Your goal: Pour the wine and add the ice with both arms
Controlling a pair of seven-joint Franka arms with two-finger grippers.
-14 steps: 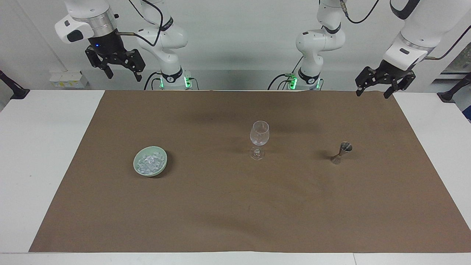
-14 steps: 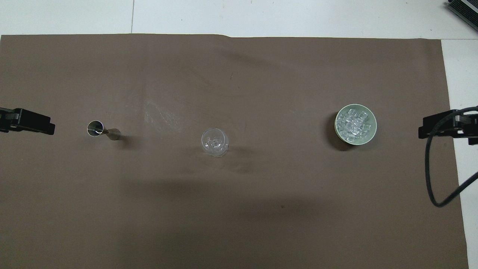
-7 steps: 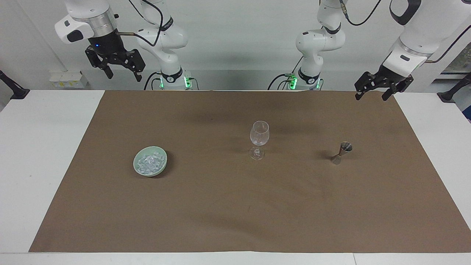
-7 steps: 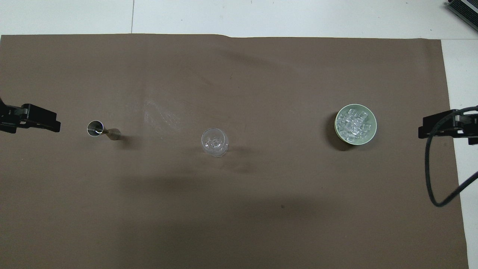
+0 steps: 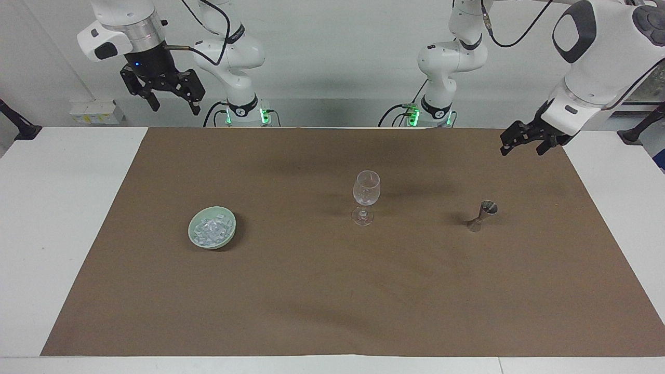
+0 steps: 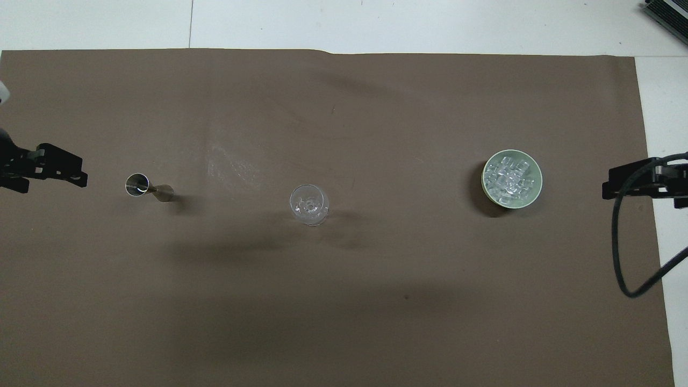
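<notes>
— What's the table like from where you stand?

— A white table with a big brown paper sheet over most of it, a few shallow creases, soft shadows across the middle. A pale grey wall fills the top of the facing frame, with a white socket strip at the upper left.

— And the ice?

— The ice is heaped in a small pale green bowl, lower left of centre in the facing frame, toward the right arm's end. Near the centre stands a clear wine glass, upright. A small metal jigger stands at centre right, well apart from the glass.

— The grippers?

— The right gripper hangs high at the upper left, near the sheet's side edge, fingers spread, nothing in them. The left gripper is at the upper right, near the sheet's other side edge, above the jigger in the frame, fingers also apart and empty.
</notes>
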